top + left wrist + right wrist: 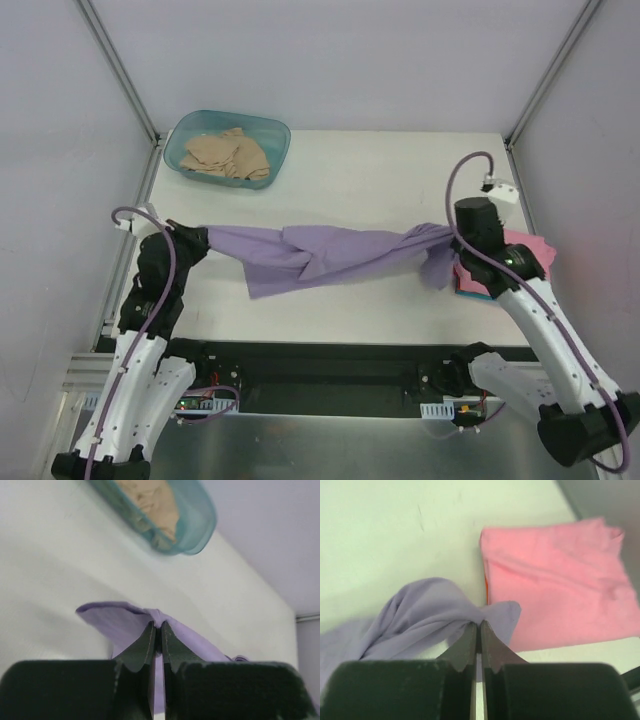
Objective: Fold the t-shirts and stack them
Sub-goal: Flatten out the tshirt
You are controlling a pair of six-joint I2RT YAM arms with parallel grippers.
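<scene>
I have the lavender t-shirt [320, 255] stretched across the middle of the bench [380, 175], pulled into a loose band between my two arms. My left pincer [157, 630] is clamped tight on the shirt's left end, a fold of purple cloth bunched right at the fingertips. My right pincer [478, 630] is likewise closed on the right end, with the fabric gathered into a twisted ridge just ahead of it. In the overhead view part of the shirt droops toward the near edge, left of centre. The pink t-shirt [555, 580] lies folded flat at the right side of the bench, just beside the lavender end I grip there, and partly under my right arm from above. The tan t-shirt [228, 155] sits crumpled inside the teal tub [275, 135] at the far left corner, well apart from both pincers
</scene>
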